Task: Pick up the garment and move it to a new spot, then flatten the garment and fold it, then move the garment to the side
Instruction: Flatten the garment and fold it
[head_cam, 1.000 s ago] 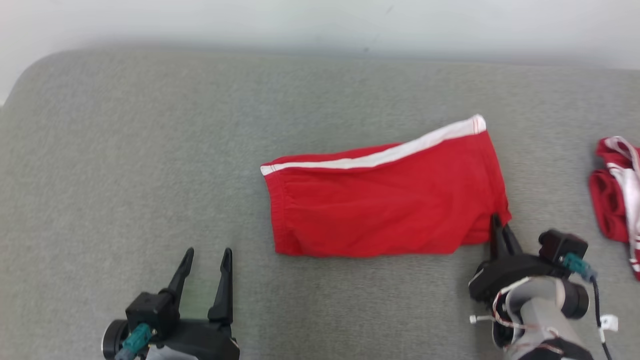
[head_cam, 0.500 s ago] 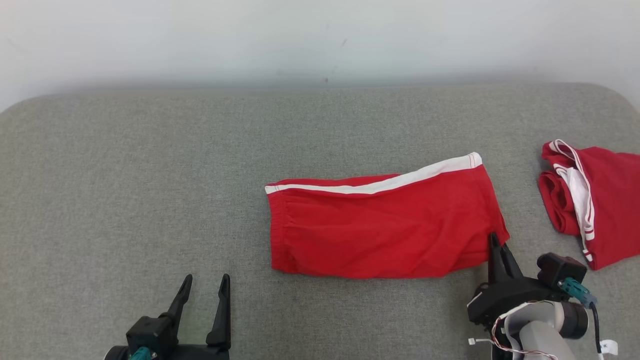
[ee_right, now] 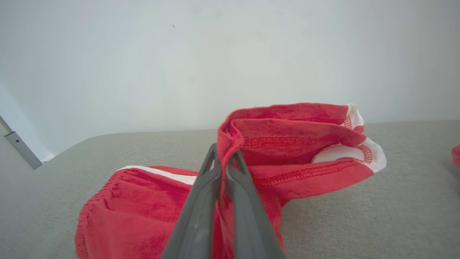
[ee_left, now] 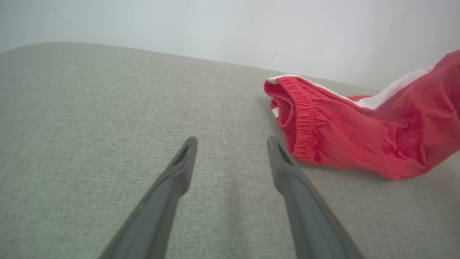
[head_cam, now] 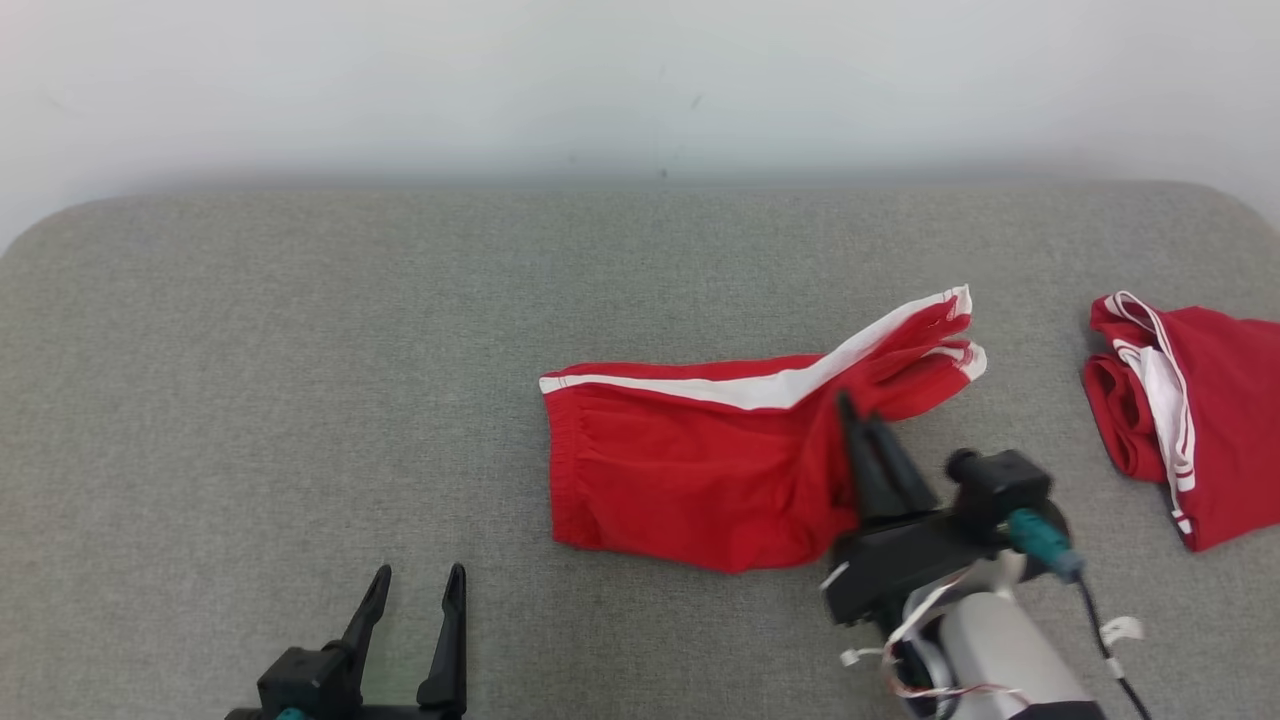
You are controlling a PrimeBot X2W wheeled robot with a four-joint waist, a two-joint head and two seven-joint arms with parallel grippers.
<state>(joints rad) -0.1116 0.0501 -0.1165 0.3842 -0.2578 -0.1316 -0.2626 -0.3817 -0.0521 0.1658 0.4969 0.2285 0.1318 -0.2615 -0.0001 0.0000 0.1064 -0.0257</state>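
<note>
In the head view the right pincer (head_cam: pixel 858 415) is clenched on a fold of the garment (head_cam: pixel 680 460), red shorts with a white side stripe. The leg end is bunched and raised just beyond its tips, and the waistband end lies flat off to its left. The left pincer (head_cam: pixel 420 572) stands released and empty, with the garment well apart to its right. A second red garment (head_cam: pixel 1200 420) lies to the right pincer's right. The left wrist view shows the gathered waistband (ee_left: pixel 298 122) just right of the spread fingers. In the right wrist view cloth drapes over the shut tips, probably more than one layer, though the folds hide that. The garment looks light and limp, best held at a hem or corner. The grey cushion (head_cam: pixel 300 350) is woven and likely grippy, and a pale wall (head_cam: pixel 600 80) stands behind it.
</note>
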